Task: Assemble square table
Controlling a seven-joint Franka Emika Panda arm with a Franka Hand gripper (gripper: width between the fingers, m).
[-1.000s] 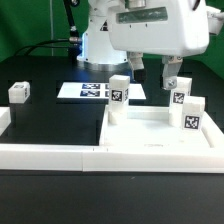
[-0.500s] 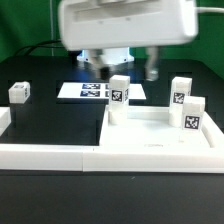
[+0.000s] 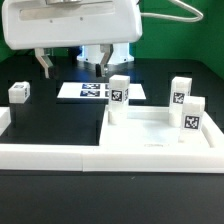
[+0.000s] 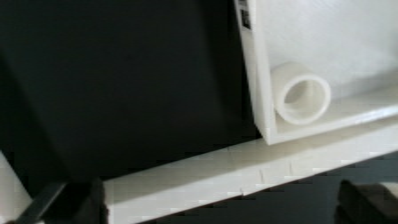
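Note:
The white square tabletop [image 3: 150, 140] lies flat at the exterior view's right. Three short white tagged legs stand upright on it: one at its far-left corner [image 3: 119, 98] and two at the right [image 3: 181, 94] [image 3: 190, 114]. A fourth leg [image 3: 19, 92] rests alone on the black table at the far left. My gripper [image 3: 72, 66] hangs open above the black table, left of the tabletop, holding nothing. In the wrist view its dark fingertips [image 4: 43, 205] frame the gripper gap [image 4: 205, 205], with the tabletop edge [image 4: 329, 40] and an empty round corner socket beyond.
The long low white border wall [image 3: 60, 156] runs along the front and turns up at the left [image 3: 4, 120]; it crosses the wrist view [image 4: 249, 170]. The marker board [image 3: 92, 91] lies flat behind the tabletop. The robot base [image 3: 108, 52] stands at the back.
The gripper has swept from above the tabletop's right legs across to the exterior view's left, staying open and empty. The legs and tabletop have not moved.

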